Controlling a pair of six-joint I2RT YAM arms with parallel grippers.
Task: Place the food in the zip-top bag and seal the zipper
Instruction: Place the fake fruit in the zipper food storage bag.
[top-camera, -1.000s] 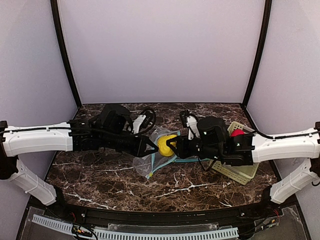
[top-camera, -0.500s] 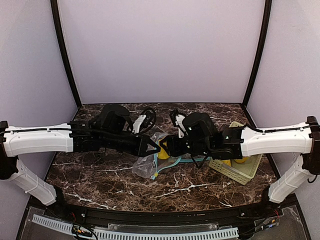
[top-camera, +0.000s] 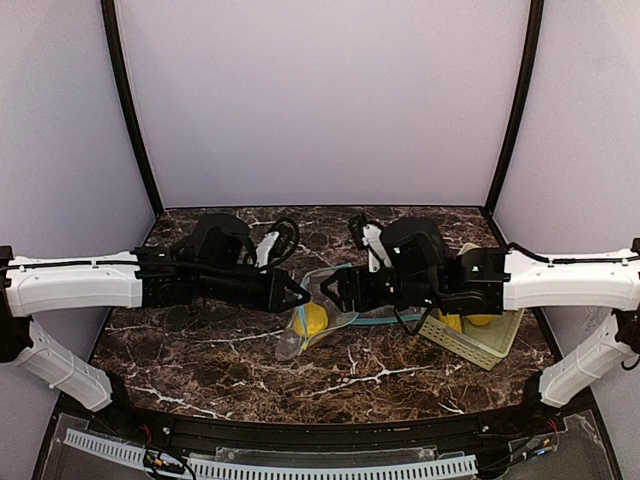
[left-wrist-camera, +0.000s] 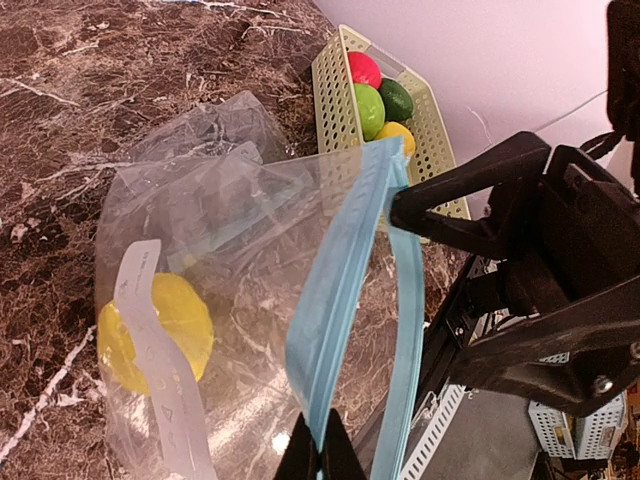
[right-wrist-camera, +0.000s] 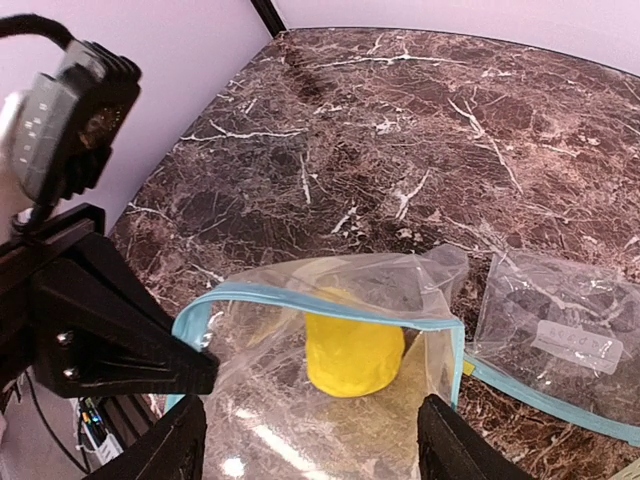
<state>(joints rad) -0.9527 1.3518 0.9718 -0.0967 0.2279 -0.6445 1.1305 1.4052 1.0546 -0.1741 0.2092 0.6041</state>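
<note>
A clear zip-top bag (right-wrist-camera: 300, 400) with a blue zipper (left-wrist-camera: 345, 260) is held up at mid-table. My left gripper (left-wrist-camera: 320, 455) is shut on the zipper strip at one end of the mouth. One yellow food piece (right-wrist-camera: 352, 345) lies inside the bag, and shows in the top view too (top-camera: 310, 318). My right gripper (right-wrist-camera: 310, 450) hangs open just above the bag mouth with nothing between its fingers. In the basket sit a red ball (left-wrist-camera: 363, 68), a light green ball (left-wrist-camera: 368, 108), a dark green piece (left-wrist-camera: 397, 98) and a yellow piece (left-wrist-camera: 397, 135).
The pale green slatted basket (top-camera: 495, 350) stands at the right, under my right forearm. A second clear bag (right-wrist-camera: 560, 320) lies flat on the marble beside the held one. Both grippers (top-camera: 318, 292) are nearly tip to tip over the table's middle.
My right gripper carried the yellow piece left to the bag mouth, opened and let it go. The piece now lies inside the bag. The left gripper kept its hold.
</note>
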